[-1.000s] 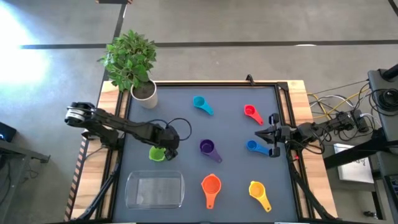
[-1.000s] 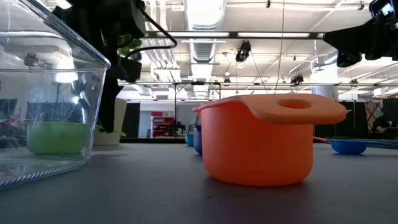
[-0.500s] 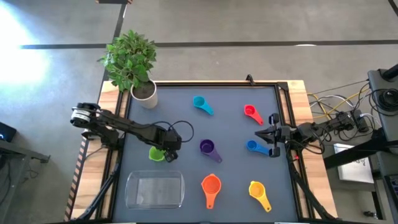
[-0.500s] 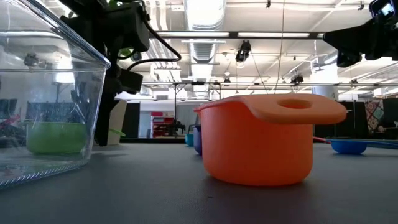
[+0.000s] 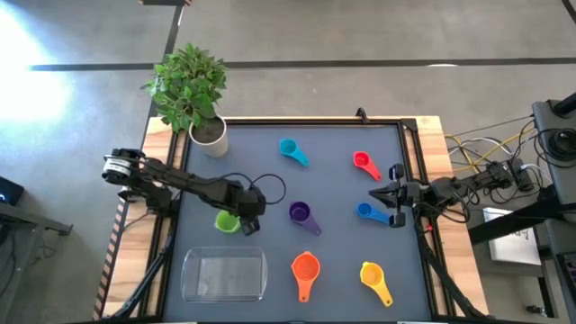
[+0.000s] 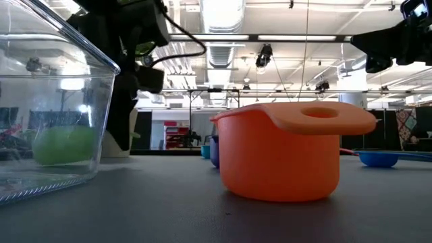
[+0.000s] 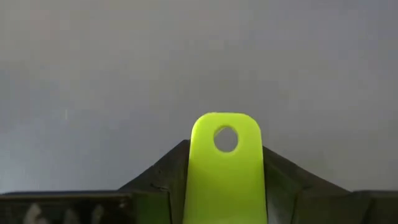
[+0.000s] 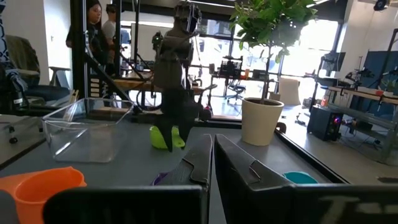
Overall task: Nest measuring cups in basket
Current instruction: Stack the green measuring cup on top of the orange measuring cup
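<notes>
The left gripper pinched the green cup by its handle, just beside the clear basket, while the right gripper stayed away with its fingers closed.

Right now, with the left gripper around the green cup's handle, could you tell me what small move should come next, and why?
Probably lift slightly. In the left wrist view the green cup has its handle between the left gripper fingers, and the cup is tipped just beyond the empty basket. A short lift should clear its wall. The right gripper waits, shut, near the dark blue cup.

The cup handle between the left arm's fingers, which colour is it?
Green handle; the left wrist view shows it best.
</notes>
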Robot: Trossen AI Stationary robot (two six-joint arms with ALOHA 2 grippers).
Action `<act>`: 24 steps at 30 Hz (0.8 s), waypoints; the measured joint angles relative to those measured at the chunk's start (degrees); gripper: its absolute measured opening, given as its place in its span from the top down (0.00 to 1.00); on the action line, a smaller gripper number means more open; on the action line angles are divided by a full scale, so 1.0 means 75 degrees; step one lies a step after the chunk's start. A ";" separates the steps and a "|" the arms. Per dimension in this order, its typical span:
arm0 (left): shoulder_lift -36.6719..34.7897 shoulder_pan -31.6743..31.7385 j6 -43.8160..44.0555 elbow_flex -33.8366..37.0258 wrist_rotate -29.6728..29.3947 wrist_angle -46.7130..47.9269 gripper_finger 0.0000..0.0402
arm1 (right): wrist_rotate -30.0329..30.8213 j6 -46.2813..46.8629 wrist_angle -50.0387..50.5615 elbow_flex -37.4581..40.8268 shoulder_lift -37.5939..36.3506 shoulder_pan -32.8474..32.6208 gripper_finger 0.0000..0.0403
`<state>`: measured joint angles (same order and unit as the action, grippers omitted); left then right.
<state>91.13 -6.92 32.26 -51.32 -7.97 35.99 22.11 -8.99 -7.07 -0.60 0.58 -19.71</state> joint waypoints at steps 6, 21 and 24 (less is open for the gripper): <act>0.0000 0.0000 -0.0744 -0.0659 0.0003 0.0026 0.69 | 0.0000 0.0000 0.0000 0.0001 -0.0001 0.0001 0.98; 0.0602 -0.0440 -0.3820 -0.3279 0.0003 0.0395 0.69 | 0.0000 0.0000 0.0000 0.0003 -0.0003 0.0001 0.98; 0.1088 -0.0629 -0.4398 -0.3956 0.0029 0.0432 0.69 | 0.0000 0.0000 0.0006 0.0000 0.0000 0.0000 0.98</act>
<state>99.29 -11.63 -0.73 -80.99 -7.75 39.24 22.11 -8.99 -7.03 -0.60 0.58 -19.71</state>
